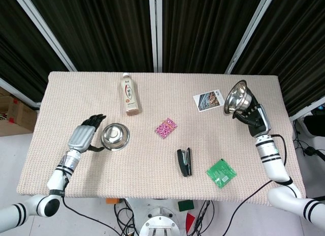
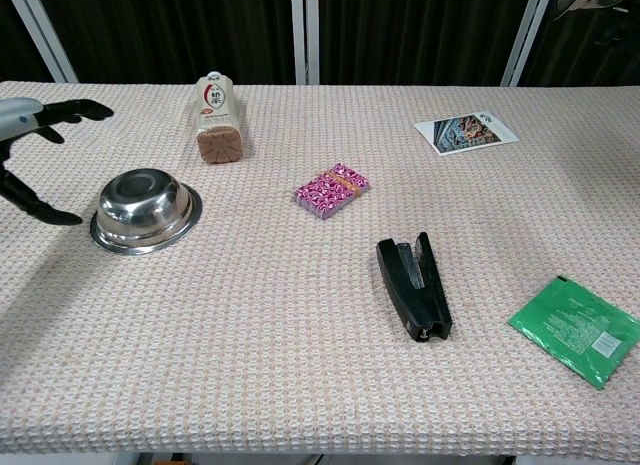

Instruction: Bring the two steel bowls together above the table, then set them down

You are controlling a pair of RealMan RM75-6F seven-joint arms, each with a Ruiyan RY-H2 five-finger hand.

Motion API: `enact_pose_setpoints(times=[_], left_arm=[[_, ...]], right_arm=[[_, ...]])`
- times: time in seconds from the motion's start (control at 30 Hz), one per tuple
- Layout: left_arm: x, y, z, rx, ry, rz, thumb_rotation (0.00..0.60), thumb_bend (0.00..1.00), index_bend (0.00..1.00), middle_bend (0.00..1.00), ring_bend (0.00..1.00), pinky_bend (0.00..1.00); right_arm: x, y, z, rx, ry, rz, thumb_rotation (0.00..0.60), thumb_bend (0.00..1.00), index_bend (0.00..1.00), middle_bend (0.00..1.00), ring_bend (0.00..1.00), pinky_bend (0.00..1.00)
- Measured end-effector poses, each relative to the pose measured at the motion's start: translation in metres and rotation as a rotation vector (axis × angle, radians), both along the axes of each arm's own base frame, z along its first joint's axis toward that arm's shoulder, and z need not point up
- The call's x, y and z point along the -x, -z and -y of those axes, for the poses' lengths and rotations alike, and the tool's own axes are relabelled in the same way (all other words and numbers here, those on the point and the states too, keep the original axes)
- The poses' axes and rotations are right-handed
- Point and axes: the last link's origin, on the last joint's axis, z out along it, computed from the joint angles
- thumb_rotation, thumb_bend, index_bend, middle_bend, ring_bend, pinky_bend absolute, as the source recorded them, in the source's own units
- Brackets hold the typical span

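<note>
Right hand (image 1: 252,119) grasps a shiny round steel bowl (image 1: 235,98) aloft near the bench's (image 1: 152,185) right edge; left hand (image 1: 83,137), fingers released, flanks the upturned steel bowl (image 1: 115,136).

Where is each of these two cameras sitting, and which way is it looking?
Head view: high above, looking down on the whole table; shows both arms, the left robot hand beside the upturned bowl, the right robot hand holding the raised bowl.
Chest view: low, looking across the table; only the left robot hand's fingers show.
Shared: upturned bowl, bottle, stapler.
</note>
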Motion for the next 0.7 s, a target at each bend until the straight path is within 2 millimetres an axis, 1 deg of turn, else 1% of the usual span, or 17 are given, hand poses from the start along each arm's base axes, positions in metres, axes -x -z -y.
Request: enact_pose_setpoints(times=[0.13,0.23,0.3,0.4,0.57,0.7], left_arm=[[-0.010,0.014,-0.007,0.027,0.036,-0.009,0.600,0.00,0.03,0.05,0.03,0.19],[-0.012,0.020,-0.012,0.044,0.048,-0.027,0.600,0.00,0.04,0.06,0.03,0.19],[-0.014,0.023,-0.013,0.056,0.054,-0.032,0.600,0.00,0.05,0.06,0.03,0.19],[-0.018,0.026,-0.015,0.068,0.065,-0.036,0.600,0.00,0.09,0.09,0.05,0.20],[-0.018,0.032,-0.019,0.103,0.057,-0.053,0.600,0.00,0.15,0.13,0.07,0.23],[-0.018,0.035,-0.023,0.130,0.042,-0.062,0.600,0.00,0.15,0.13,0.09,0.28]], right_arm=[[0.001,-0.001,0.001,-0.004,0.002,-0.017,0.600,0.25,0.79,0.59,0.56,0.63],[0.002,0.000,0.001,-0.009,0.007,-0.022,0.600,0.25,0.79,0.59,0.56,0.63],[0.003,0.000,0.001,-0.010,0.009,-0.025,0.600,0.25,0.79,0.59,0.56,0.63],[0.004,0.001,0.001,-0.013,0.014,-0.028,0.600,0.25,0.79,0.59,0.56,0.63],[0.004,0.002,0.001,-0.013,0.011,-0.033,0.600,0.25,0.79,0.59,0.56,0.63],[0.005,0.000,0.001,-0.010,0.012,-0.040,0.600,0.25,0.79,0.59,0.56,0.63]])
